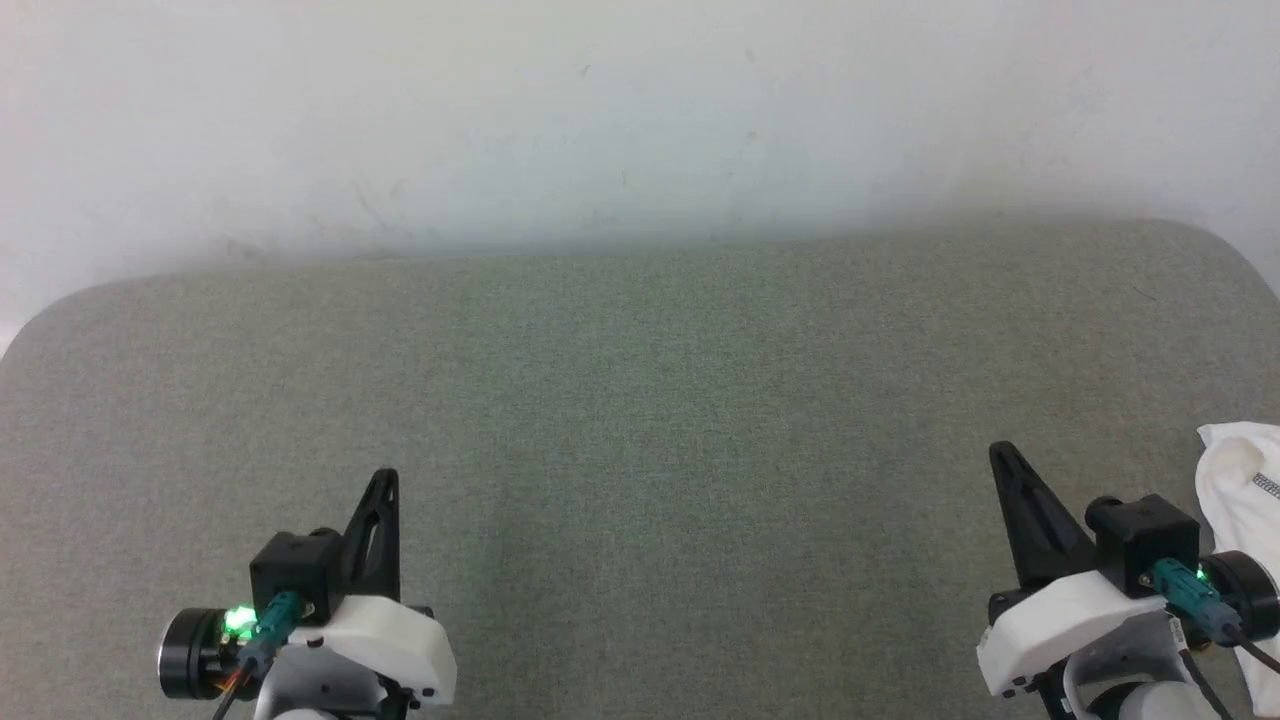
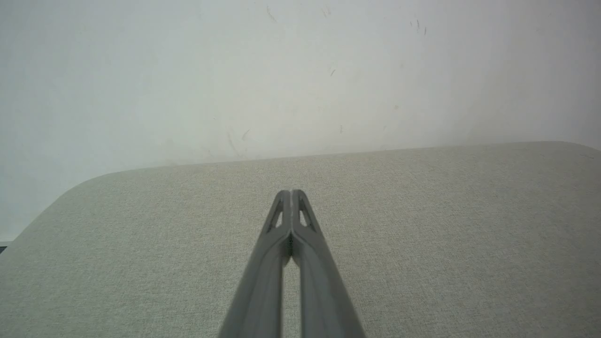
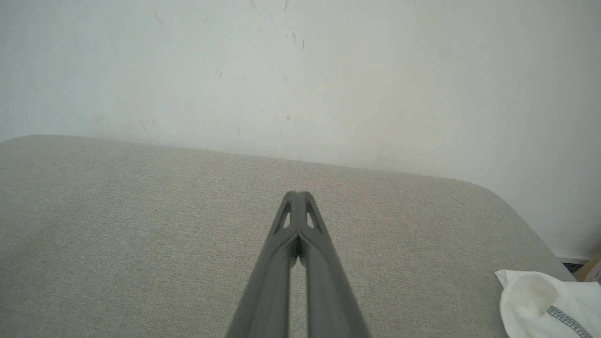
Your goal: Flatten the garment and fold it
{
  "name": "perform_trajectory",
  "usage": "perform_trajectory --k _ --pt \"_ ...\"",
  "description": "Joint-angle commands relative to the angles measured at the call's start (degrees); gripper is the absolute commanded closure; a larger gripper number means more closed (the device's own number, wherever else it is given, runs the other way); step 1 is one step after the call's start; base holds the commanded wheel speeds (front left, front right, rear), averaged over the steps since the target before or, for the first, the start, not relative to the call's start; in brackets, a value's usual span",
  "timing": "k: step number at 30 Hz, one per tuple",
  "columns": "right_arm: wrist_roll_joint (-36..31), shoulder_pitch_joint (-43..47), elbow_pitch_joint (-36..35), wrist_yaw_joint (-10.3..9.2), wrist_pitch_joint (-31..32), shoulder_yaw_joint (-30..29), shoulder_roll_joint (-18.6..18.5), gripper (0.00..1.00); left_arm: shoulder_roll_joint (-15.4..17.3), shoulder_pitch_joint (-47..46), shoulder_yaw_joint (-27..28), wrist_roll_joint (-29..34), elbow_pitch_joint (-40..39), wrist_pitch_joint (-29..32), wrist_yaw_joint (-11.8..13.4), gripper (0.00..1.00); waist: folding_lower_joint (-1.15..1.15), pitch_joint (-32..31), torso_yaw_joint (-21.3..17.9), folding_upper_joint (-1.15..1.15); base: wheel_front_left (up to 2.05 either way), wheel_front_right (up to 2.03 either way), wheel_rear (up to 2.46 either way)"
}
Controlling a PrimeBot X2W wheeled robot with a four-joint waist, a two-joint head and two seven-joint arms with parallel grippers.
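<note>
The left gripper (image 1: 386, 485) and the right gripper (image 1: 1004, 462) are both pressed tip to tip with nothing between their fingers, over a grey-green fabric surface (image 1: 640, 400). The garment (image 1: 1240, 490), white and bunched with a grey stitched line showing, lies just outboard of the right gripper beside its wrist, well apart from the left gripper

The head camera looks down on the cushion (image 1: 640, 400), wall (image 1: 640, 100) at twelve o'clock. Both wrist cameras sit low, facing that wall. The right one shares the garment (image 1: 1235, 490) with it.
</note>
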Motion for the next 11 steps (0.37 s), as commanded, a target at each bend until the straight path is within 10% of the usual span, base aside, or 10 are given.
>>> perform_trajectory --k 1,11 --pt "-0.71 -1.01 0.1 -0.1 0.38 0.1 0.24 1.0 -0.28 -0.89 -0.14 0.88 -0.55 0.44 0.38 1.0 0.0 -0.03 -0.01 0.0 0.0 0.0 0.0" --pt "-1.3 -1.39 0.17 -0.11 0.94 0.2 0.26 1.0 -0.5 -0.98 -0.37 1.4 -1.19 1.51 0.9 1.0 0.0 -0.18 -0.04 0.0 0.0 0.0 0.0"
